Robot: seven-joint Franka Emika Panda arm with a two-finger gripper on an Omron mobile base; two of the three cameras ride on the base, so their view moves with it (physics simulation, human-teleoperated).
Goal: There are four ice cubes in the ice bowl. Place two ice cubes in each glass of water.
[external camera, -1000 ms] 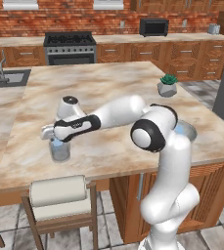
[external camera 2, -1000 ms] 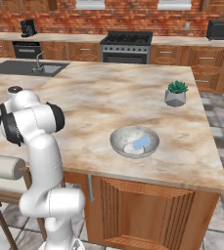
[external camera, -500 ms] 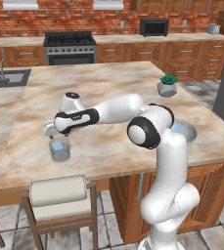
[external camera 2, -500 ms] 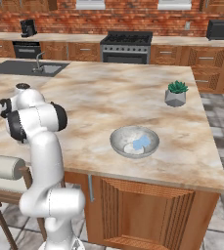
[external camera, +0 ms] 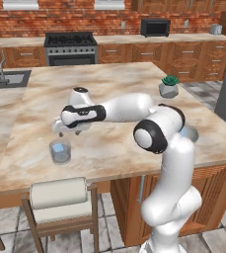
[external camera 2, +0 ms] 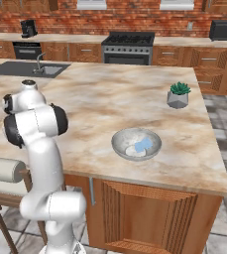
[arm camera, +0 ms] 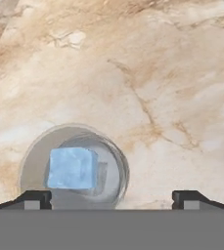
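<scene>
One glass of water [external camera: 60,151] stands upright near the front-left edge of the marble tabletop [external camera: 119,94], with a light-blue ice cube [arm camera: 72,168] floating in it; whether a second cube lies beneath cannot be told. The hand view looks down into this glass, which sits at lower left, by the left fingertip [arm camera: 33,199]. The tool [external camera: 65,130] hangs just above and slightly behind the glass, fingers spread wide, holding nothing. The ice bowl [external camera 2: 136,144] rests well apart, near the front-right edge of the tabletop, with one blue cube inside beside a paler, poorly resolved lump. A small potted plant [external camera 2: 178,95] stands behind the bowl.
</scene>
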